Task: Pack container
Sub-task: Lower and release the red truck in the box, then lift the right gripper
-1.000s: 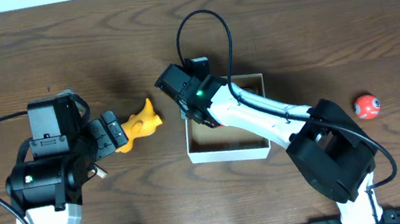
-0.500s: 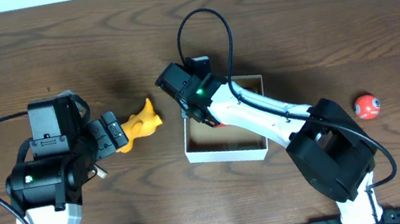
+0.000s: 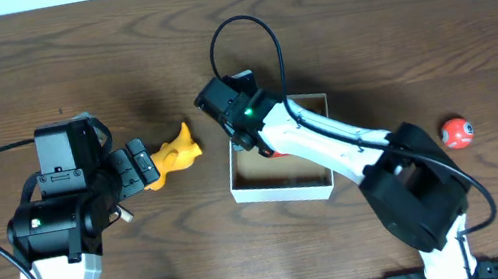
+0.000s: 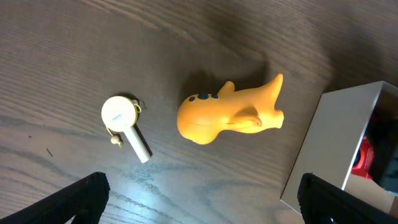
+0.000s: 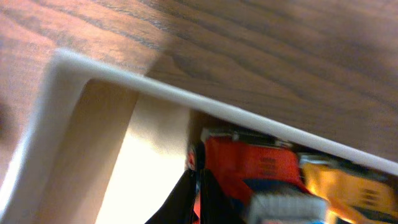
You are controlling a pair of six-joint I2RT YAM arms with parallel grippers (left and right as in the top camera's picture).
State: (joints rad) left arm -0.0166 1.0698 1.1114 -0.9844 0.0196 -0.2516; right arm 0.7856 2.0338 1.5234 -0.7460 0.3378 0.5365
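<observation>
Overhead straight down; wrist views close, oblique (container (image 3: 281, 192) in all)

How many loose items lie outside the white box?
3: yellow plastic animal figure left of the white cardboard box; small white round-headed stick beside it; red ball far right. Arms may hide more.

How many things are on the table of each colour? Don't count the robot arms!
Yellow: 1, the yellow plastic animal toy.
Red: 2, the red round ball and the mostly red toy inside the box.
White: 2, the white square cardboard box and the small white round-headed stick.
Total: 5.
</observation>
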